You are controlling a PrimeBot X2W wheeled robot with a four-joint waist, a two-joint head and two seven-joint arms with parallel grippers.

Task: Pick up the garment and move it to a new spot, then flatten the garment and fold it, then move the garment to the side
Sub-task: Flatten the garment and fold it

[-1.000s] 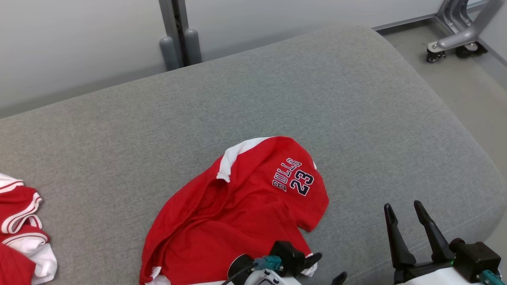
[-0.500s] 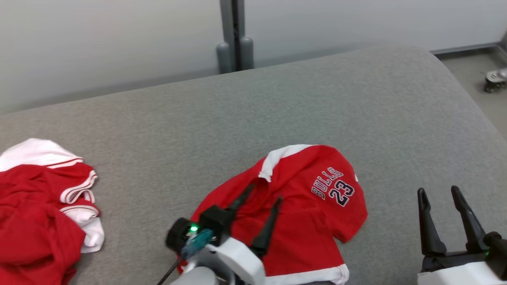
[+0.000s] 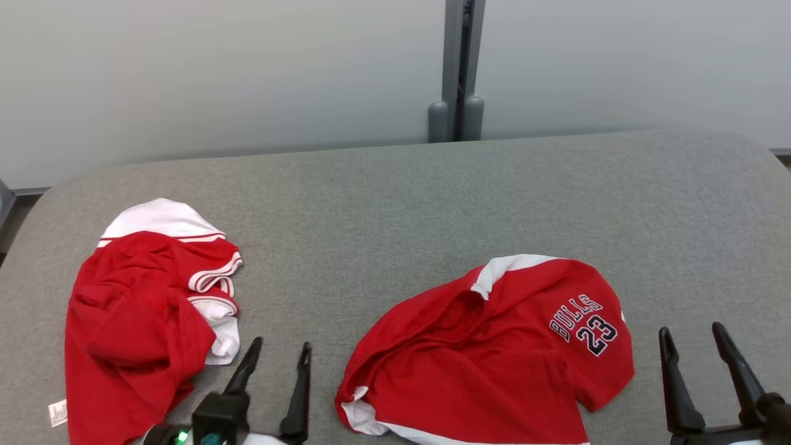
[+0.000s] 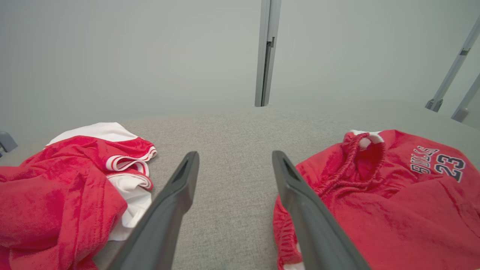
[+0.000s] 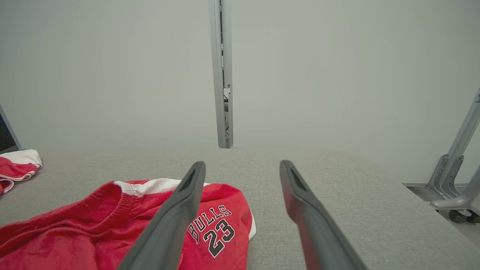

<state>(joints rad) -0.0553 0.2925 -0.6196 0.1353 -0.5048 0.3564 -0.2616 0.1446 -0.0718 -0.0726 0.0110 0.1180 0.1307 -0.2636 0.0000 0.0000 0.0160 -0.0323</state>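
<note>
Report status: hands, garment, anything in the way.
Left hand open, empty. Right hand open, empty. Shorts crumpled on cushion, unheld. Second red garment lies apart, left; nothing blocking.

Left end effector [image 3: 281,343] and right end effector [image 3: 691,330] are both spread wide, empty.

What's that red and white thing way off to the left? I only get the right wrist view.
Observer: A second red garment, crumpled in a heap, white at its far end.
Operator: Where's my other gripper?
Observer: The left gripper is open and empty, over bare cushion between that heap and the shorts.
Operator: Anything sticking out of the heap?
Observer: A small white tag at its near left corner.
</note>
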